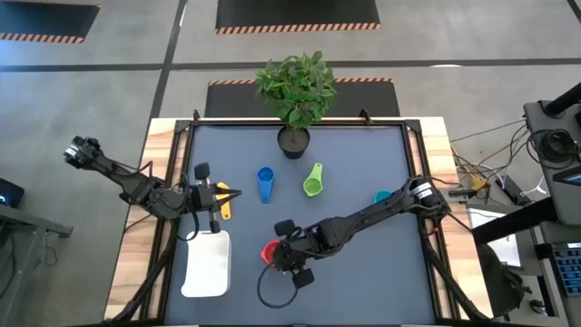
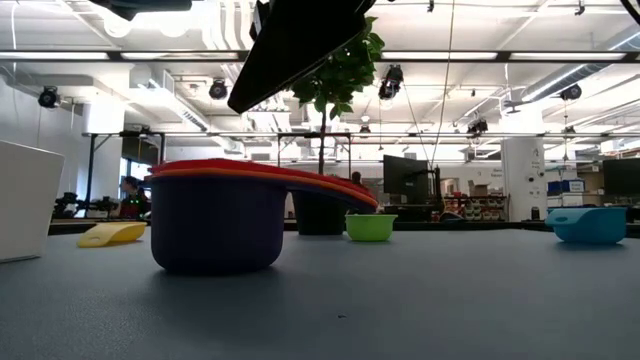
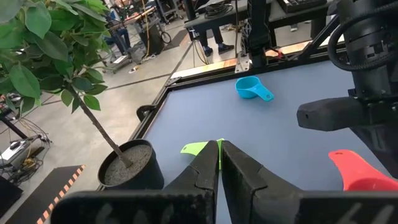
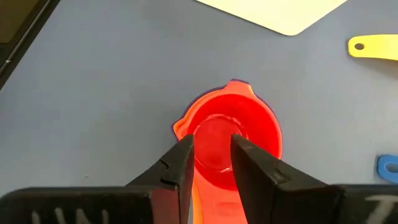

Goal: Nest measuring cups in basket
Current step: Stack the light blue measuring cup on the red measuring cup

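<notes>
Right gripper [image 1: 289,257] hangs over the nested red cup [image 1: 270,252] from above, beside the empty white basket [image 1: 207,264]; blue cup [image 1: 265,183], green cup [image 1: 313,180] and plant pot [image 1: 293,142] lie beyond on open mat. At table level, the purple cup [image 2: 214,222] carries orange and red inside. Left gripper [image 3: 219,167] is pinched closed, empty. Right wrist shows fingers [image 4: 177,160] slightly parted above the red bowl.

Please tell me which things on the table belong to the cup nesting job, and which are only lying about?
Belong to the job:
- basket
- nested stack, red cup on top
- yellow cup
- blue cup
- green cup
- teal cup

Only lying about:
- potted plant
</notes>
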Tool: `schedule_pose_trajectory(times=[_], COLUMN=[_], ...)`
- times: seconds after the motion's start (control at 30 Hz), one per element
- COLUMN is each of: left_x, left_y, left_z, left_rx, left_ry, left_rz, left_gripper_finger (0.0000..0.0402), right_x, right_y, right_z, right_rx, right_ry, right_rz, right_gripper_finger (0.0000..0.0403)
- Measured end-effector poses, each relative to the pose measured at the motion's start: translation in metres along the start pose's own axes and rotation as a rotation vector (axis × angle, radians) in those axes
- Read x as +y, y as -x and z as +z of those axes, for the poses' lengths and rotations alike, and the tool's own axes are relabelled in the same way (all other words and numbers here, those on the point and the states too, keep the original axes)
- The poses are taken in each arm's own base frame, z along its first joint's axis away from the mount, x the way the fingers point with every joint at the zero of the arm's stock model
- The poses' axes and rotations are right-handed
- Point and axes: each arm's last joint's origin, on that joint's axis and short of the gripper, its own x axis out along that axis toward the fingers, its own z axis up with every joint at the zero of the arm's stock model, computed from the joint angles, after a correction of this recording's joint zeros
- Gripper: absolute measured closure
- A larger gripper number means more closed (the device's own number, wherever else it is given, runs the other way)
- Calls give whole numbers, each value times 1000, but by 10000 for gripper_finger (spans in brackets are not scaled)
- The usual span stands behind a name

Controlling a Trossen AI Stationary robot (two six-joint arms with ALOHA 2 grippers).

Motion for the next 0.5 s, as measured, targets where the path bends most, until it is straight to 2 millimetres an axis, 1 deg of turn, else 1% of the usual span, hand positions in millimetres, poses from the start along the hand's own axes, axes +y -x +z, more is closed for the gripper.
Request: schedule_pose_trajectory(times=[0.13,0.23,0.37,0.5], left_x=[0,0,0,0], left_y=[0,0,0,0], left_z=[0,0,0,0], left_rx=[0,0,0,0], left_ry=[0,0,0,3], left_rz=[0,0,0,0], left_gripper_finger=[402,402,402,402], right_x=[0,-1,-3,-5], right_y=[2,9,26,48], right_z=[0,2,6,5], right_rx=[-1,-12,-30,2], right_ry=[-1,-1,-13,-22], right_rz=[0,-1,-20,-110], right_gripper_finger=[303,310,331,355])
